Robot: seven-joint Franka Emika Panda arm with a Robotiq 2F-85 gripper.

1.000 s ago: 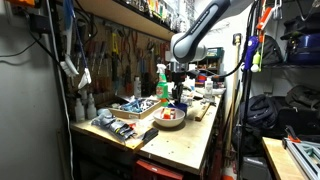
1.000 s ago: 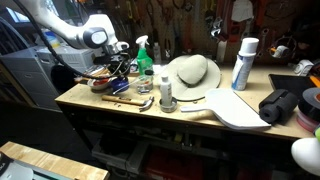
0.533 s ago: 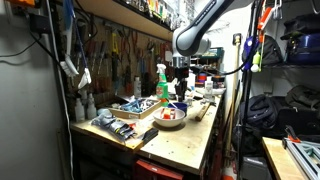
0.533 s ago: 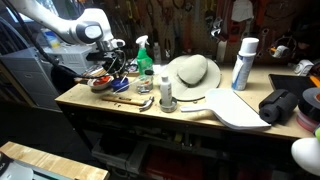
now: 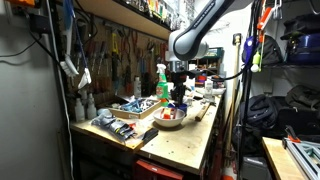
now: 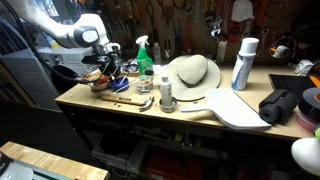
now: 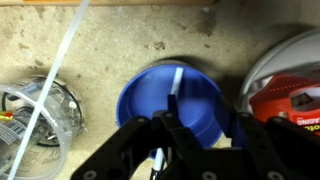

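The blue bowl [image 7: 200,100] sits on the workbench [image 7: 120,40] directly under the gripper [image 7: 210,128]. The dark fingers [image 7: 168,135] hide the bowl's near rim. A white stick [image 7: 176,85] lies in the bowl. Its lower end runs under one finger, and whether that finger touches it cannot be told. The jaws stand partly apart, with the bowl's blue showing between them and nothing seen clamped. In both exterior views the bowl is small but can be picked out, crowded as it is by the arm and clutter.

Just beside the bowl, a white dish [image 7: 290,75] with something red in it runs off the frame edge. On the bowl's opposite side stands a clear glass container [image 7: 40,120], also cropped, and a thin white cable [image 7: 58,75] slants past it. Beyond the bowl lies bare, speckled surface.

In an exterior view the bench is pale wood, and its front strip well away from the bowl is open [image 5: 195,145]. Farther along from the bowl stand a green spray bottle [image 6: 145,58], a straw hat [image 6: 193,72] and a white can [image 6: 243,62]. Behind the bowl rises a wall hung with tools [image 5: 120,50] in a dim, cluttered workshop.
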